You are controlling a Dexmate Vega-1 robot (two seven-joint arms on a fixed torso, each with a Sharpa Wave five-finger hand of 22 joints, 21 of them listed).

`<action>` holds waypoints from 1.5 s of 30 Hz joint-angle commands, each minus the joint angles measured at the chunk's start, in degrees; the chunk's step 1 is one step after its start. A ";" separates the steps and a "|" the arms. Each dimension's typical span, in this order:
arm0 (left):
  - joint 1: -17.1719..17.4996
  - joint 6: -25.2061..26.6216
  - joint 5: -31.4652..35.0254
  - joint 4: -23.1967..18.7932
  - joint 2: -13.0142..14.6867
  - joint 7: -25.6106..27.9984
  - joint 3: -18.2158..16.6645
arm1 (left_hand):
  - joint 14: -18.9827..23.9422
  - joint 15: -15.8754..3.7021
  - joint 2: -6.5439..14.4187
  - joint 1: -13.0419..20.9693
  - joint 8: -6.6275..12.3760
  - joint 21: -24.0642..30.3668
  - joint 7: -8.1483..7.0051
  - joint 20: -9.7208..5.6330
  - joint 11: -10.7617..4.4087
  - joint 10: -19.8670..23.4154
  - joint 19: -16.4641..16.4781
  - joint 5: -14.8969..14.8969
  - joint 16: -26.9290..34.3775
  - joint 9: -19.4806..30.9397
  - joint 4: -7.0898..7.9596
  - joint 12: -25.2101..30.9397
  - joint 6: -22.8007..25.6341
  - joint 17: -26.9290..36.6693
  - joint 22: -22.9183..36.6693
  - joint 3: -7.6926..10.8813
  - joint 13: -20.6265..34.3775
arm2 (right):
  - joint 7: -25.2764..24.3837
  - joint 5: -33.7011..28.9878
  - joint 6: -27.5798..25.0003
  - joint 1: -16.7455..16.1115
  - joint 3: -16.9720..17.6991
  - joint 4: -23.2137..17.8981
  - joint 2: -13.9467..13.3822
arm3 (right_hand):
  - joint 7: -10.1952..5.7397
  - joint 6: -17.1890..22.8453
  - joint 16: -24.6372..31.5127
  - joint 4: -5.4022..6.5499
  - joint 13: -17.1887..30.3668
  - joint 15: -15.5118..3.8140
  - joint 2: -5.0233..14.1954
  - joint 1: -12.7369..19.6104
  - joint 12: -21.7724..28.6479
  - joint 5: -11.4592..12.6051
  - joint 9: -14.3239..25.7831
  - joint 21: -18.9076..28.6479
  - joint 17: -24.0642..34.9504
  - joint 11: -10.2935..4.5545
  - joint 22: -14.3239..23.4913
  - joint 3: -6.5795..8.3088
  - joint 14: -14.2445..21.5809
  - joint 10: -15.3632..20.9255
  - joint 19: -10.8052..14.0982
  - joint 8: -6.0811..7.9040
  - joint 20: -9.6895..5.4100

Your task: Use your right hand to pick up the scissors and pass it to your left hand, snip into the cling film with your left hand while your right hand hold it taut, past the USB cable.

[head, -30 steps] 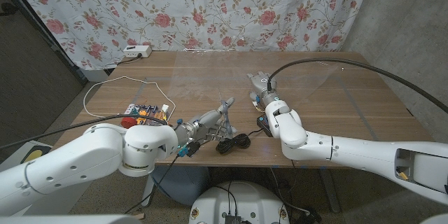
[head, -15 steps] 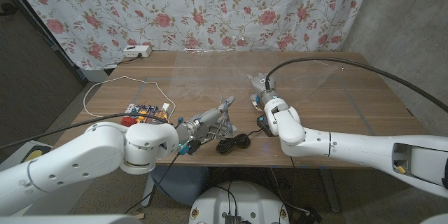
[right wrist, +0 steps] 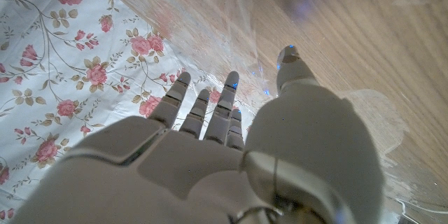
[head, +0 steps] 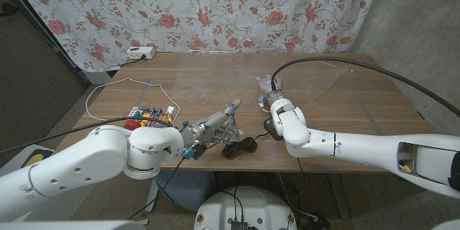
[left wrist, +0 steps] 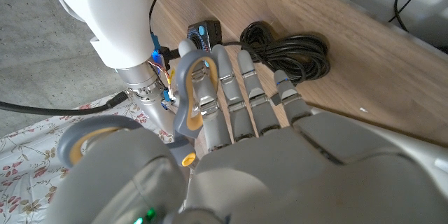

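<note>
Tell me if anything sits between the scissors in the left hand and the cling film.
Nothing visible blocks them. The left hand holds the scissors short of the cling film; the coiled USB cable lies beside them at the near table edge.

Coiled USB cable [head: 241, 146] between the hands, bare wooden table [head: 374, 100] beyond.

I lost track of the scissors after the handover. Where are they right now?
In the head view the scissors are held in the left hand, left of centre near the table's front edge, just above the coiled black USB cable.
</note>
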 commanded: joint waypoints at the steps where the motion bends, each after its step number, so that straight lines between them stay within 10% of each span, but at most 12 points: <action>1: 0.55 -0.60 -0.08 -0.18 0.28 0.21 -0.31 | 0.16 0.00 0.69 0.17 -0.26 -0.21 1.49 0.13 -0.51 1.07 0.52 0.30 0.24 0.13 -0.03 0.59 -1.13 0.07 0.07 -0.37 0.27 | 2.13 0.76 -0.72 1.09 -0.94 2.00 1.25 | -0.43 -0.23 -0.24 0.28 -0.64 -4.06 0.56 -0.05 0.27 0.01 0.12 0.32 0.00 -4.21 0.11 -0.04 0.65 2.43 0.13 0.22 -0.22; 11: 0.65 -0.85 -0.05 -0.15 0.20 0.09 -0.21 | 0.22 -0.03 0.82 0.23 -0.40 -0.26 1.53 0.14 -0.43 1.04 0.46 0.28 0.27 0.22 0.04 0.67 -1.02 0.04 0.07 -0.59 0.27 | 0.82 1.60 -0.52 0.91 -0.65 2.96 1.76 | -0.79 0.92 1.40 0.35 -1.37 -4.90 2.20 0.26 1.21 0.25 0.11 0.67 0.02 -2.82 0.08 0.41 5.14 7.36 1.51 0.71 -0.47; 16: 0.66 -0.91 -0.04 -0.14 0.13 0.14 -0.16 | 0.30 -0.07 0.88 0.25 -0.47 -0.25 1.60 0.13 -0.51 1.06 0.50 0.27 0.32 0.33 0.07 0.72 -1.04 0.04 0.08 -0.71 0.26 | -2.40 2.43 -0.43 -0.47 0.84 2.81 1.73 | -1.35 3.09 3.07 -0.58 -1.71 -4.23 3.18 2.40 1.24 0.64 0.11 1.06 -0.14 -6.19 0.05 1.21 10.38 9.35 4.22 1.43 -2.04; 25: 0.77 -1.06 0.00 -0.11 -0.11 0.23 0.06 | 0.42 -0.19 0.97 0.29 -0.49 -0.24 1.54 0.13 -0.50 1.09 0.58 0.26 0.38 0.47 0.14 0.82 -0.75 0.04 0.08 -0.92 0.30 | -12.77 5.20 2.72 -4.86 5.39 2.09 0.80 | -4.70 12.43 5.55 -0.28 -1.20 -10.41 6.62 4.81 4.88 1.34 -0.06 1.00 0.79 -9.36 0.11 1.81 15.94 21.56 7.27 3.79 -5.05; 45: 0.69 -1.27 0.58 0.10 -0.63 0.04 0.68 | 0.36 -0.17 1.22 0.28 -0.83 -0.29 1.47 0.14 -0.63 0.97 0.58 0.23 0.42 0.70 0.32 0.90 -0.77 0.06 0.09 -1.38 0.22 | -27.47 11.49 9.37 -11.86 13.96 -1.34 -1.01 | -4.81 18.09 7.93 -0.56 -0.15 -10.66 6.70 6.83 6.78 1.40 -0.25 1.16 2.34 -9.51 0.17 1.23 20.00 25.24 9.74 4.57 -5.53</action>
